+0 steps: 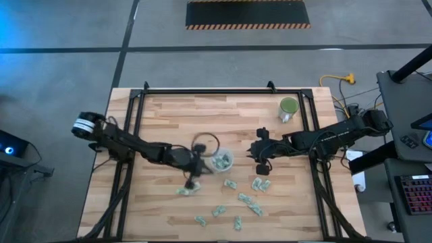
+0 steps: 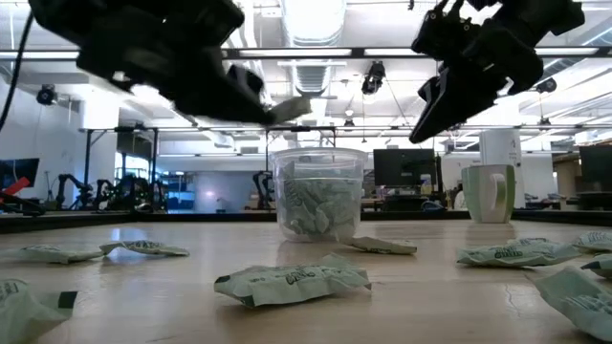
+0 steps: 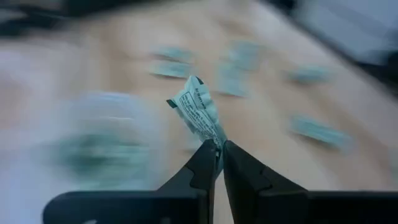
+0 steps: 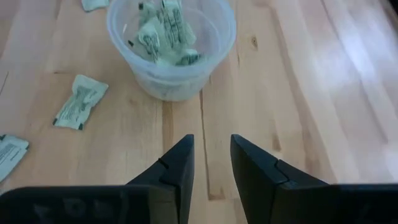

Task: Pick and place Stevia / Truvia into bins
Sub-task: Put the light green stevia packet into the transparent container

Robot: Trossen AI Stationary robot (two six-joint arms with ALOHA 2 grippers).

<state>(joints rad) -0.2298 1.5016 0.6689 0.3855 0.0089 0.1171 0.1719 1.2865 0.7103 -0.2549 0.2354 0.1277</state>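
Beside blurred cup (image 3: 99,140), left end effector (image 3: 219,149) pinching packet (image 3: 198,113)

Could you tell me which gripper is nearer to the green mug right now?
The right gripper, empty, is nearer the green mug. The left gripper is beside the bin.

Bright ceiling lights (image 2: 311,19) glare overhead; the left wrist view is heavily motion-blurred.
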